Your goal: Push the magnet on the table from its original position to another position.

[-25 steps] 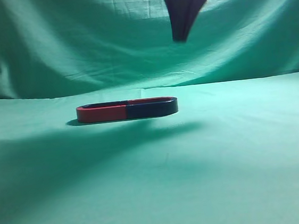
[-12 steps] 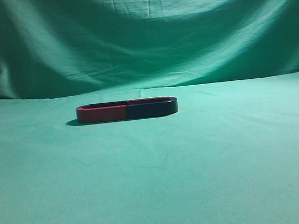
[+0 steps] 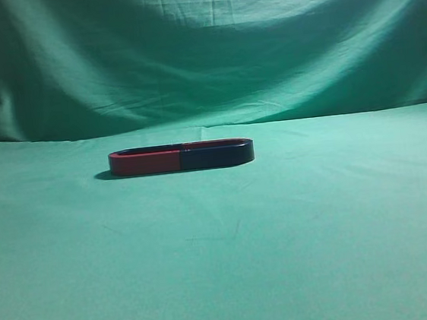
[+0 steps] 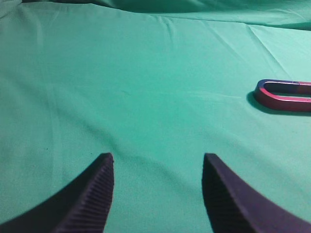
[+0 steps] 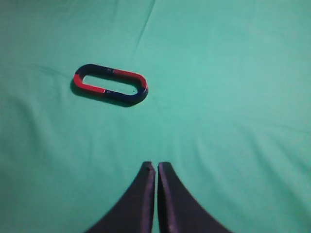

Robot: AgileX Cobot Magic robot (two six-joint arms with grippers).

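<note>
- My right gripper (image 5: 156,167) hangs over bare green cloth with its fingers pressed together, holding nothing; that narrow tip is what I would judge best to push with.
- My left gripper (image 4: 158,162) sits low over the table (image 4: 121,73) with its fingers spread apart and empty, well off to one side of the work.
- Farther out, toward the middle of the table and nearer its back edge than its front, the magnet (image 3: 217,155) lies flat, its ends touching those of a second magnet, each half red and half dark, so the two close into one oval ring.
- Risk, as I judge it: a push on one magnet may drag the other along, or split the pair so it snaps back crooked.
- A narrow tip striking the rounded end off-centre could spin the ring instead of sliding it.
- Coming down too low, I could snag the loose cloth and wrinkle it ahead of the magnet.
- Beyond the back edge hangs the draped backdrop (image 3: 202,46); a push that way could run the magnet into the folds.
</note>
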